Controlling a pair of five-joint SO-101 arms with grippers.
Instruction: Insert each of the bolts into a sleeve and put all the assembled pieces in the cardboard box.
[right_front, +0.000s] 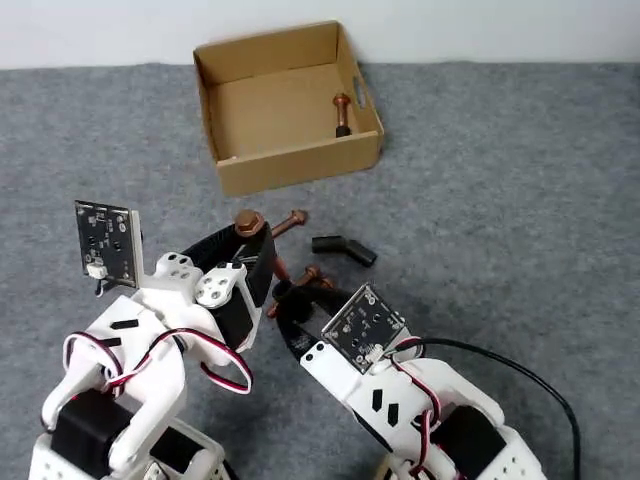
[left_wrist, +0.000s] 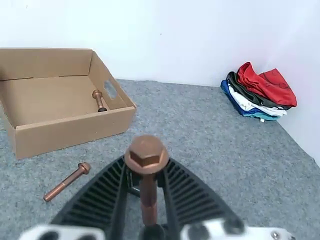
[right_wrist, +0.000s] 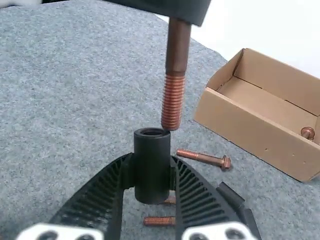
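My left gripper (left_wrist: 145, 170) is shut on a copper bolt (left_wrist: 148, 200), hex head up and threads pointing down. My right gripper (right_wrist: 151, 172) is shut on an upright black sleeve (right_wrist: 150, 155). The held bolt's threaded tip (right_wrist: 171, 107) hangs just above the sleeve's open mouth, slightly off to one side. In the high view both grippers (right_front: 250, 245) (right_front: 292, 300) meet at the table's middle. The cardboard box (right_front: 300, 165) stands behind them with one assembled piece (right_front: 342, 115) inside. A loose bolt (right_front: 288, 222) and two black sleeves (right_front: 343, 248) lie in front of the box.
Two more loose bolts lie under my right gripper on the grey carpet (right_front: 500, 200). A pile of folded clothes (left_wrist: 260, 92) sits by the wall, off to the right. Open carpet lies to the right of the box.
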